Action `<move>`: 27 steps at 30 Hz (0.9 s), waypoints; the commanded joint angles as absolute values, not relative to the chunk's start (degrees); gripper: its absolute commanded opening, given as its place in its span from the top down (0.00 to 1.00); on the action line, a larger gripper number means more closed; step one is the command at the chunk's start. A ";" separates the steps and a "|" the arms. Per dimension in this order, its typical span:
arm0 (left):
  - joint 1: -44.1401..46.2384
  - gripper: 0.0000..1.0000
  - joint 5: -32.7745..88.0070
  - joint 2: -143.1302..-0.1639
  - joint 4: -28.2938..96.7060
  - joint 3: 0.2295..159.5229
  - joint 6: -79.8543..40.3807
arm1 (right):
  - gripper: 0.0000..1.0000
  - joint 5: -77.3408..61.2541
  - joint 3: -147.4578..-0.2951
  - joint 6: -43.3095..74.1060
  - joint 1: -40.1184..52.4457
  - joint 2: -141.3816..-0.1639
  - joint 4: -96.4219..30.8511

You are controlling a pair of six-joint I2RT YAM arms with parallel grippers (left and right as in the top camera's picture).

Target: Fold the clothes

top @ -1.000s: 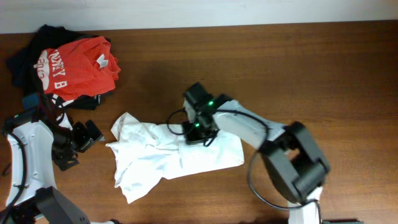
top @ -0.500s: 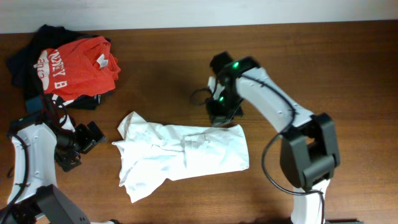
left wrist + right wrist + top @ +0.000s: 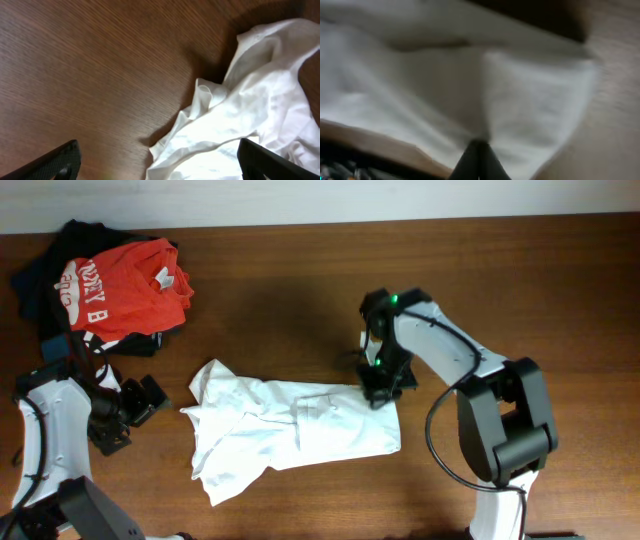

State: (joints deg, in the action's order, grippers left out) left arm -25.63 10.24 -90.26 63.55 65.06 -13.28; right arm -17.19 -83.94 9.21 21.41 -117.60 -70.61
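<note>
Overhead, we are seeing the white garment lying loosely spread on the worktop, below and to the right of the red T-shirt and well apart from it. We are judging it as light, thin and limp. It is rumpling into soft folds at the end nearer the red T-shirt and lying flatter at the far end, so it will likely be sagging and dragging when lifted. The right end effector is sitting at the garment's corner farthest from the red T-shirt, its fingers pressed together. The blurred right wrist view is not letting us tell whether any cloth is pinched between them. The left end effector is hovering below the red T-shirt, just short of the garment's near end, fingers spread wide and holding nothing. We are favouring pinches at hems and corners, one at each end, lifting low so the layers are not slipping.
</note>
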 commanded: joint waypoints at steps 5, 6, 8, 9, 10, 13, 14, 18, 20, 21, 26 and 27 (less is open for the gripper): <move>-25.52 0.01 10.81 -89.67 63.46 64.75 -13.19 | 0.96 -16.53 -75.35 13.41 21.23 -116.55 -60.69; -25.52 0.01 11.18 -89.67 63.44 64.75 -13.17 | 0.96 -15.00 -76.14 14.28 21.02 -115.96 -61.65; -25.50 0.01 13.15 -89.67 62.94 64.75 -13.13 | 0.96 -11.86 -78.52 14.46 20.36 -114.26 -64.31; -25.50 0.01 14.28 -89.67 62.41 64.75 -12.45 | 0.96 -9.96 -80.44 14.48 19.68 -113.21 -66.48; -25.52 0.01 16.34 -89.67 61.73 64.75 -9.93 | 0.96 -7.70 -83.09 14.46 18.70 -111.96 -69.43; -25.50 0.01 21.34 -89.67 59.90 64.75 -5.19 | 0.63 -2.63 -91.61 14.44 14.13 -109.49 -77.56; -25.50 0.01 21.74 -89.67 59.07 64.75 -5.06 | 0.32 -1.87 -94.26 14.41 12.19 -109.34 -79.50; -25.50 0.01 22.00 -90.06 55.53 64.75 -4.21 | 0.01 -2.35 -99.24 14.44 3.53 -109.34 -83.22; -25.52 0.01 26.63 -91.29 54.87 64.75 0.82 | 0.01 -2.33 -99.18 14.41 -0.49 -109.38 -83.81; -25.52 0.01 28.82 -91.98 54.85 64.75 2.33 | 0.01 -2.31 -99.18 14.41 -1.78 -109.38 -83.81; -25.52 0.01 33.47 -99.29 54.89 64.75 7.92 | 0.01 -2.57 -99.18 14.44 -9.06 -109.38 -83.88; -25.52 0.01 33.47 -100.60 54.81 64.75 8.91 | 0.01 -2.55 -99.18 14.41 -10.00 -109.38 -84.25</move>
State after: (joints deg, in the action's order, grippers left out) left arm -25.52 29.87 -95.61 54.98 65.04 3.36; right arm -3.42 -98.83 13.82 -7.46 -109.80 -83.66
